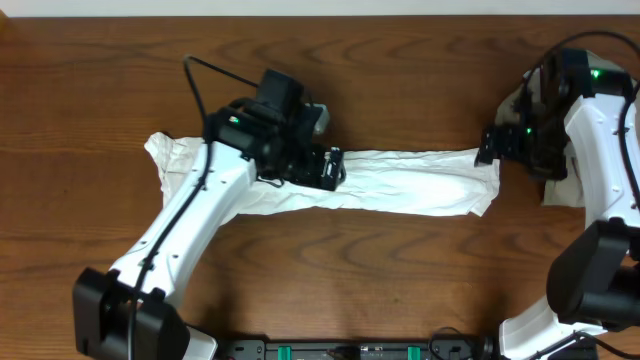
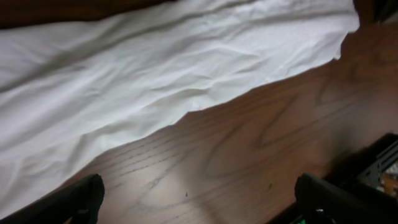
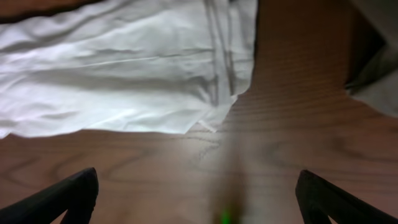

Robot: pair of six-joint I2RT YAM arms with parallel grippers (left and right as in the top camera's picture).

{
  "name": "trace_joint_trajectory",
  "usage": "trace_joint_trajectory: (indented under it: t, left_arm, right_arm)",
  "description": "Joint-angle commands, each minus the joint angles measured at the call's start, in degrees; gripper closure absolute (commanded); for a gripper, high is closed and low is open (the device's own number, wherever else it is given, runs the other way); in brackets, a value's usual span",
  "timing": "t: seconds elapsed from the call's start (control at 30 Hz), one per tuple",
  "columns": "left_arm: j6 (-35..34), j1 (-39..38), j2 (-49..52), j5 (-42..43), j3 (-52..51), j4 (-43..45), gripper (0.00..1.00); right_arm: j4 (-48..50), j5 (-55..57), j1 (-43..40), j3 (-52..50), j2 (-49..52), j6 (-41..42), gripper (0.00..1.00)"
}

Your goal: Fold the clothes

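overhead camera first: at the near edge of the brown wooden table (image 1: 400, 280) sits a black rail (image 1: 350, 350) with green bits. the left arm (image 1: 190, 230) rises from the near left corner and leans far and right, toward the middle of the table. the right arm (image 1: 600, 200) stands at the right edge.

the white shirt (image 1: 410, 185) lies in the middle of the table, flat on the wood. it is folded into one long, thin strip. its long way runs left to right, side to side across the table. the left end is wider and bunched up. the right end is cut straight and points at the right arm.

the left gripper (image 1: 325, 165) is over the strip, a bit left of its middle, at the far edge of the cloth. in its wrist camera its two fingers (image 2: 68, 202) are spread wide, with only bare wood between them and the shirt past them. it holds nothing.

the right gripper (image 1: 490, 148) is just beside the far right corner of the strip. in its wrist camera its fingers (image 3: 68, 196) are wide apart too, with wood between them, and it holds nothing. the shirt's end, with a stitched hem, lies past the tips.

a grey-beige cloth (image 1: 560, 192) pokes out from under the right arm at the right edge, apart from the white strip.
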Motion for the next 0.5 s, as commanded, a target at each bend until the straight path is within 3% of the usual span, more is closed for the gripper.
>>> trace_joint_trajectory:
  t: [0.0,0.47]
  left_arm:
    - [-0.8,-0.7,0.2,0.7,0.0,1.1,0.0]
    - [-0.8,-0.7,0.7,0.7,0.0,1.6,0.0]
  right_arm:
    - [2.5,-3.3,-3.0,-3.6,0.3,1.5,0.01]
    - [23.2,-13.1,-10.5,-21.0,0.3,-1.9,0.01]
